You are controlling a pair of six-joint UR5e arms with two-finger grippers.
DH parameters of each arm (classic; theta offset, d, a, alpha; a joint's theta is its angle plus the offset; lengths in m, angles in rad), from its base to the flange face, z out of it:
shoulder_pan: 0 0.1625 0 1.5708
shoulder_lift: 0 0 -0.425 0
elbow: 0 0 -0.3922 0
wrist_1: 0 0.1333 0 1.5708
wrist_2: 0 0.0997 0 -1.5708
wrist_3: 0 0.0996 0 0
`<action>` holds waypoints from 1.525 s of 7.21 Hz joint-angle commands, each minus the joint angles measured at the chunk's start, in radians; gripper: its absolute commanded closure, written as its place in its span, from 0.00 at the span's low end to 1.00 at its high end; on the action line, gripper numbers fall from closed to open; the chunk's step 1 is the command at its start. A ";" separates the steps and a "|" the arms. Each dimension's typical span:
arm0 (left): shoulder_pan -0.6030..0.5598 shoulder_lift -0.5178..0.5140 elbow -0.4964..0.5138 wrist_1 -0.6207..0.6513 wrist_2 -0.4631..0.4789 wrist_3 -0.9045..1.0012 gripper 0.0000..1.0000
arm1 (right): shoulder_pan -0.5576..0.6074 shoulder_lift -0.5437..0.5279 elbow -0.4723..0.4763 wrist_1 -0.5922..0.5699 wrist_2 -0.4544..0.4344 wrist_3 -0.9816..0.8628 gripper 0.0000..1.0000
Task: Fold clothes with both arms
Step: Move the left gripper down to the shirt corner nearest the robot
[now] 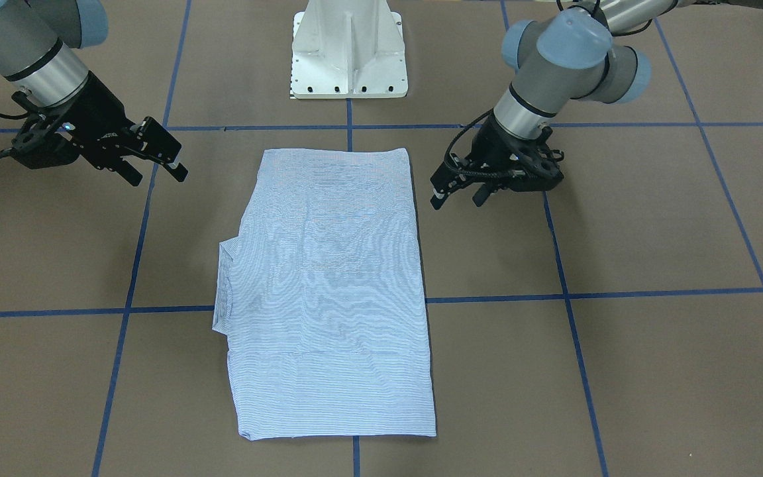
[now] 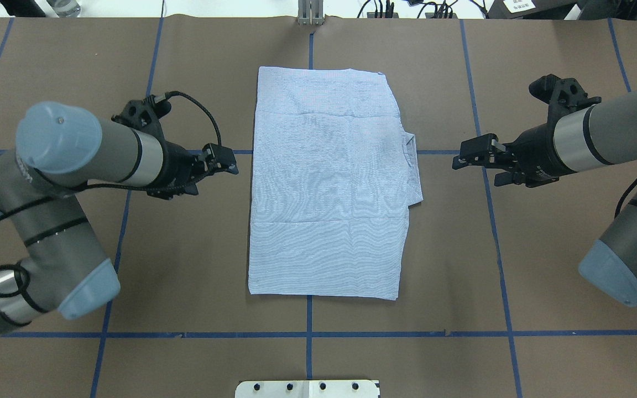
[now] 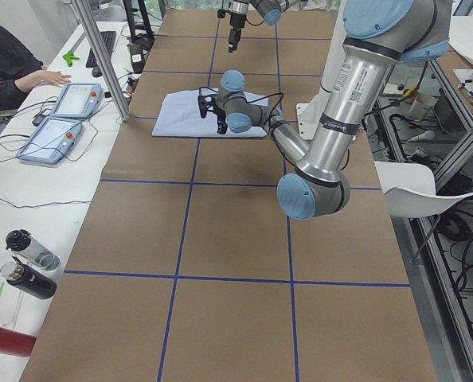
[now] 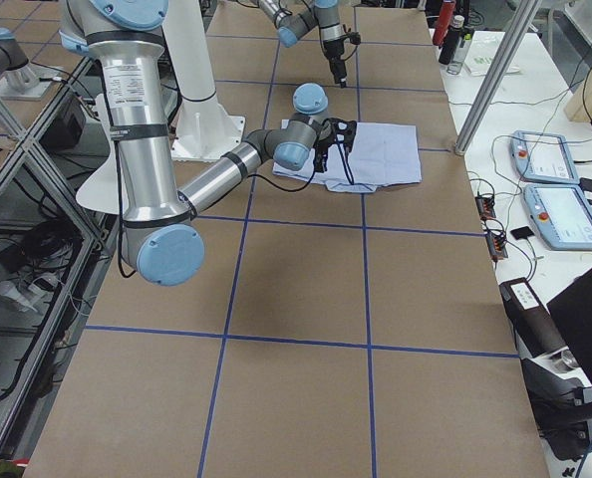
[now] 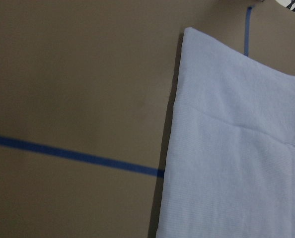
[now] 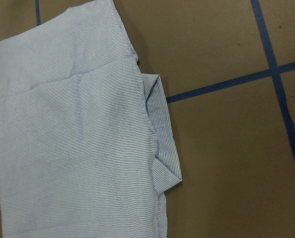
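Overhead view: pinstriped shirt (image 2: 329,182) lies folded flat at centre of table (image 2: 186,249), collar (image 2: 413,171) jutting at 3 o'clock. Left gripper (image 2: 229,164) at 9 o'clock, right gripper (image 2: 460,160) at 3 o'clock; both released, empty, off the cloth.

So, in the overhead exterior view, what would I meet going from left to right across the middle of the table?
left arm → left hand → shirt → its collar, sticking out at the edge → right hand → right arm
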 commanded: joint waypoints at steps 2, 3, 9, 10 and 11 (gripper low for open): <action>0.281 0.017 -0.009 -0.025 0.215 -0.308 0.03 | -0.002 -0.014 0.004 0.004 0.018 0.001 0.00; 0.298 0.020 -0.003 -0.023 0.228 -0.312 0.04 | -0.002 -0.014 0.004 0.004 0.023 0.001 0.00; 0.303 0.006 0.046 -0.016 0.228 -0.315 0.26 | -0.002 -0.013 0.001 0.002 0.023 0.001 0.00; 0.303 0.005 0.046 -0.016 0.227 -0.313 0.29 | -0.002 -0.014 0.001 0.002 0.024 0.001 0.00; 0.303 0.003 0.046 -0.016 0.227 -0.313 0.30 | -0.002 -0.013 0.002 0.002 0.024 0.001 0.00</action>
